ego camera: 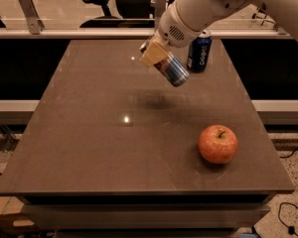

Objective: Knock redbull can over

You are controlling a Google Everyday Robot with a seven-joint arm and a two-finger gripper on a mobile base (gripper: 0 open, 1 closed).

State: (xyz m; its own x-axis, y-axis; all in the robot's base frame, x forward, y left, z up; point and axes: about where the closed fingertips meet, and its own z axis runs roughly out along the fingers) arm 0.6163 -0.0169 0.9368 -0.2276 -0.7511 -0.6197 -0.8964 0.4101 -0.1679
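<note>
The robot's two-finger hand (158, 58) is seen over the far middle of the dark brown, glossy tabletop (89, 143), at the end of a thick white arm (198, 9) that enters from the upper right and is cut off by the frame edge. A slim silver-and-blue metal redbull can (174, 71) is pinched in the hand, the fingers closed against its upper part. The can is tilted, with its lower end pointing down and to the right, and is held clear of the tabletop; a soft shadow (154, 101) is cast on the surface below it. The can's top end sticks out past a tan finger pad (152, 54), and only one finger can be made out plainly.

Just behind and to the right, a dark blue can with white lettering (199, 52) is seen upright near the far edge, its upper left partly covered by the arm. A round red apple with a short stem (218, 144) is set near the front right, well apart from both cans. A black office chair (116, 1) beyond the tabletop is only partly visible.
</note>
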